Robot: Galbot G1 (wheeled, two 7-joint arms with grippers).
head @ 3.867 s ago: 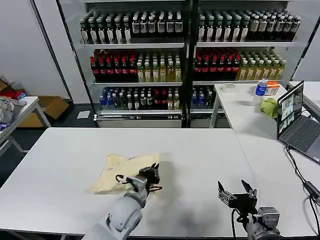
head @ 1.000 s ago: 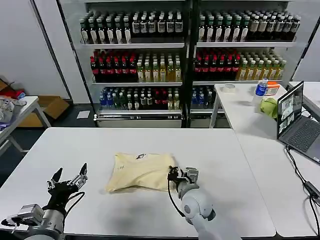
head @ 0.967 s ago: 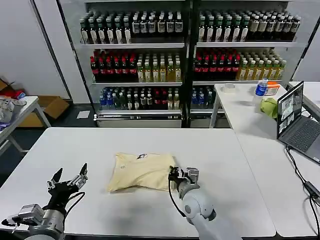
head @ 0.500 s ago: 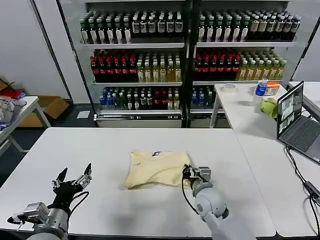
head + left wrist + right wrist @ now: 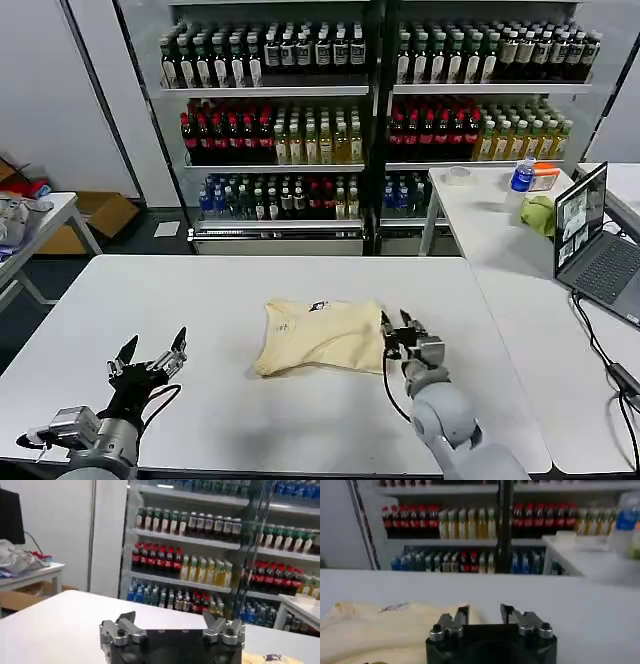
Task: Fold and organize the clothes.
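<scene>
We have the T-shirt (image 5: pixel 322 335) lying folded into a rough rectangle near the middle of the white counter (image 5: pixel 300 285), its small dark neck label facing the far side, toward the shelves of bottles (image 5: pixel 370 110). Our right tool (image 5: pixel 405 333) sits just beside the shirt's right edge, low over the counter, with its fingers spread and nothing between them; from the right wrist camera the cream fabric (image 5: pixel 380 630) lies ahead and to one side of the open fingers, close to them but not gripped. Our left tool (image 5: pixel 148 362) hangs well apart from the shirt, near the front left of the counter, fingers likewise spread and empty. We judge that the folding itself is largely done and that we are in the tidying part of the task, squaring the bundle and settling it in its place. The front edge of the shirt looks a little uneven and puffed, so the next move, as we read it, calls for either a light press to flatten it or a clean pull-away of the right tool, lifting clear without snagging the hem and dragging the fold open.
</scene>
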